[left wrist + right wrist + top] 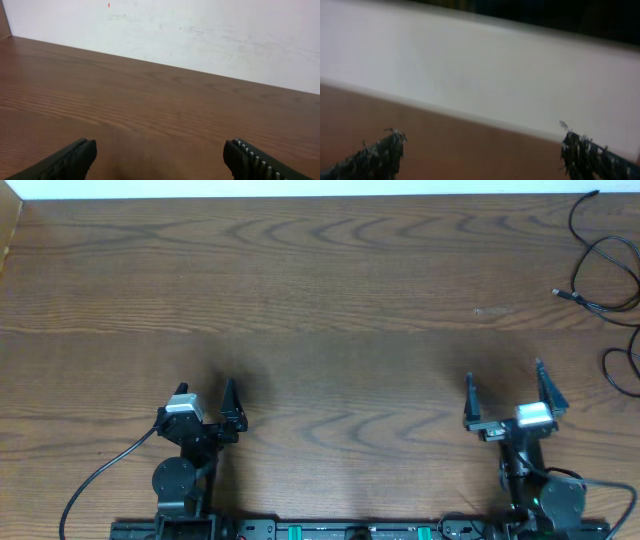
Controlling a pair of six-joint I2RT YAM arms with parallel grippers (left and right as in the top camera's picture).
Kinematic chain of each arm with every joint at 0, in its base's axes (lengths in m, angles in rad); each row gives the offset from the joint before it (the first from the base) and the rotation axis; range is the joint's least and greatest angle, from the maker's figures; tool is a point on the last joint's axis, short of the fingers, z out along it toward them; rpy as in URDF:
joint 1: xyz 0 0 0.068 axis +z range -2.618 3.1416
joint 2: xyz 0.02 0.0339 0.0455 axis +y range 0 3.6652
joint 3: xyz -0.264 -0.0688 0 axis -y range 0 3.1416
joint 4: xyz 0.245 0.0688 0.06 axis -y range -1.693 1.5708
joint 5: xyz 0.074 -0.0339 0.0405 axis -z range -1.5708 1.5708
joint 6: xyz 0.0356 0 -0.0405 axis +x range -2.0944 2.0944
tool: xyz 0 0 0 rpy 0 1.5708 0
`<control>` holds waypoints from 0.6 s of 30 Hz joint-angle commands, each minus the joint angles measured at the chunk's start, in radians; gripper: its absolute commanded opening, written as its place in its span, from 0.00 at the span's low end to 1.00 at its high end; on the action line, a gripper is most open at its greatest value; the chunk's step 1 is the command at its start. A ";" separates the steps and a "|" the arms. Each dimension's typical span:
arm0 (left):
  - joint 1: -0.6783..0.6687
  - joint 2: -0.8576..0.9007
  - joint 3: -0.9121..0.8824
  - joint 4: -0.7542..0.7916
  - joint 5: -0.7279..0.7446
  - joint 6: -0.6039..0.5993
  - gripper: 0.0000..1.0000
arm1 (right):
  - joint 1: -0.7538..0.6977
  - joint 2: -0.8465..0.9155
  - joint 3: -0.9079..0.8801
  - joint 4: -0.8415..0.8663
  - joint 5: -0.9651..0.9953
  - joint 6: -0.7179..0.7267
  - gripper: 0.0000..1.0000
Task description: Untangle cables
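Note:
Black cables point(605, 275) lie in loose tangled loops at the far right edge of the wooden table point(320, 310), with a plug end point(560, 294) pointing left. My left gripper point(205, 387) is open and empty near the front left. My right gripper point(504, 380) is open and empty at the front right, well short of the cables. The left wrist view shows its open jaws point(160, 155) over bare wood. The right wrist view shows its open jaws point(482, 150) over wood with a white wall behind. No cable shows in either wrist view.
A black arm cable point(100, 475) curves off the left arm's gripper end toward the front edge. The white wall point(200, 30) runs along the table's far edge. A strip of equipment point(330, 530) lies along the front edge between the arm bases.

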 commanded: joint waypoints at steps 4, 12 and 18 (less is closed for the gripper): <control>0.004 -0.005 -0.016 -0.037 0.010 -0.002 0.86 | -0.029 -0.004 -0.003 -0.224 0.033 0.042 0.99; 0.004 -0.005 -0.016 -0.037 0.010 -0.002 0.86 | -0.067 -0.004 -0.003 -0.225 0.033 0.042 0.99; 0.004 -0.005 -0.016 -0.037 0.010 -0.002 0.86 | -0.067 -0.004 -0.003 -0.225 0.033 0.042 0.99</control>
